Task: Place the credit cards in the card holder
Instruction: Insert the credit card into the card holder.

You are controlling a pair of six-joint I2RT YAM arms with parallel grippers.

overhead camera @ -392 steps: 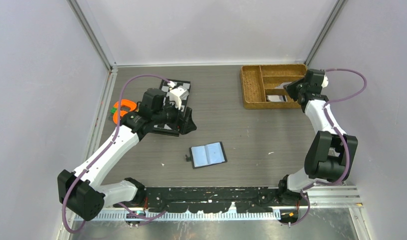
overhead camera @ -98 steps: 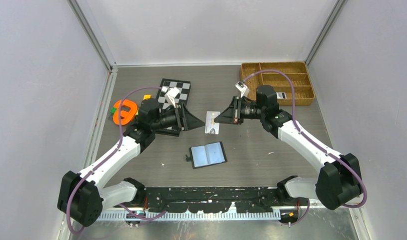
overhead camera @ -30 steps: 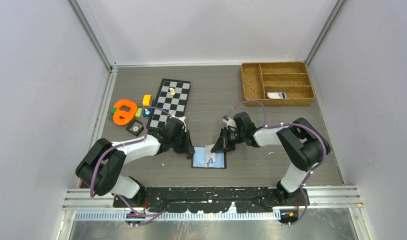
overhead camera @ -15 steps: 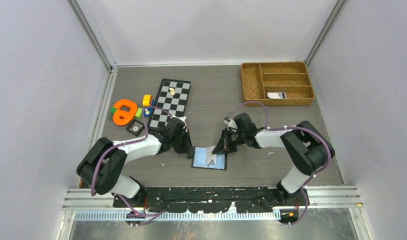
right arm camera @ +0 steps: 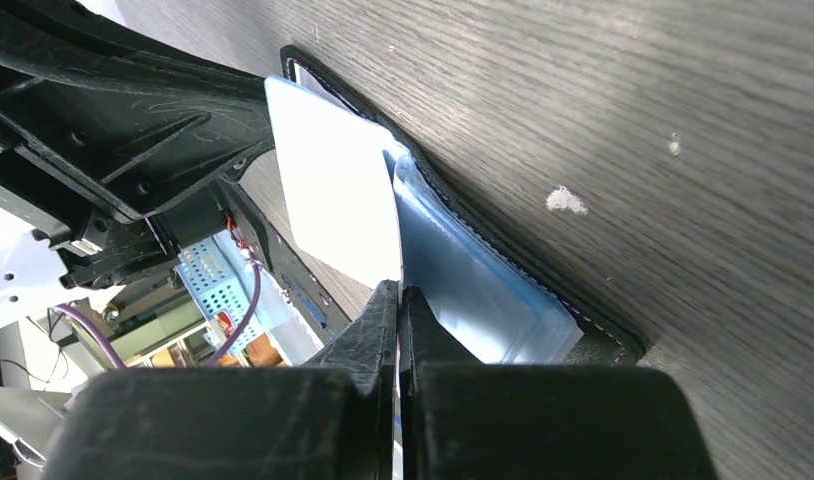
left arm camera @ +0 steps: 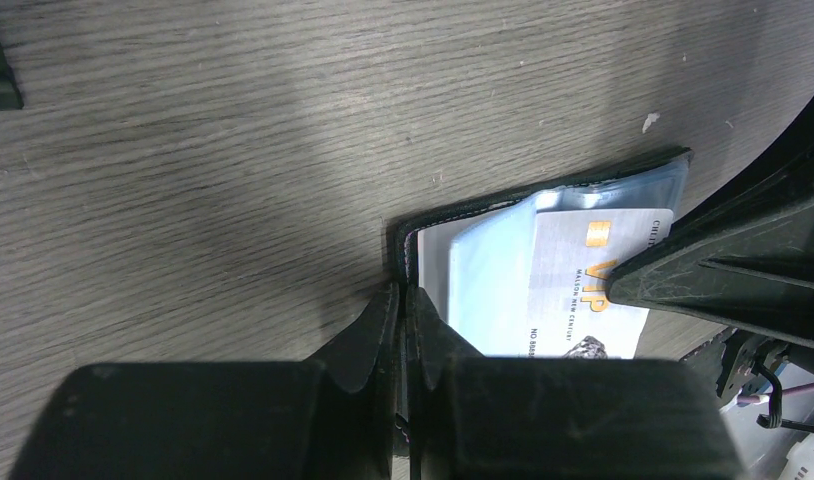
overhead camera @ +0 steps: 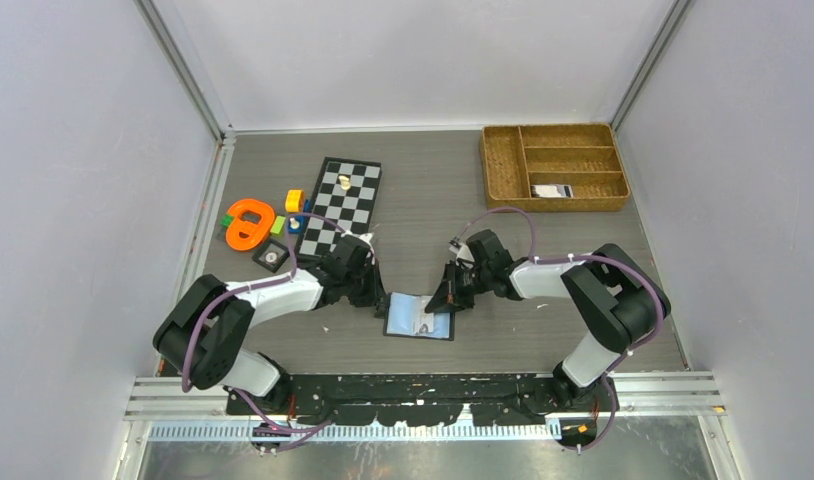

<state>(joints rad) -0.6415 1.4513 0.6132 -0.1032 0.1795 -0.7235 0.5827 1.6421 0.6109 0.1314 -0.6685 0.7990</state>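
Note:
The black card holder (overhead camera: 407, 327) lies open on the table, its bluish pockets (right arm camera: 473, 285) facing up. My left gripper (left arm camera: 403, 292) is shut on the holder's left edge (left arm camera: 408, 235). A whitish credit card (left arm camera: 583, 295) printed "VIP" lies slanted over the pockets, one end tucked under a clear blue sleeve. My right gripper (right arm camera: 398, 292) is shut on that card's (right arm camera: 333, 200) edge, directly across from the left gripper (right arm camera: 133, 130). In the top view both grippers, left (overhead camera: 383, 300) and right (overhead camera: 445, 298), flank the holder. Another credit card (overhead camera: 551, 190) rests in the brown tray.
A brown woven divided tray (overhead camera: 503, 170) stands at the back right. A chessboard (overhead camera: 341, 195) with a small piece lies at the back left. Beside it are an orange toy (overhead camera: 248, 222), coloured blocks (overhead camera: 294, 200) and a small black square object (overhead camera: 271, 257).
The left gripper has closed on the holder's left edge. The right gripper has lowered the card from a steeper tilt down onto the pockets.

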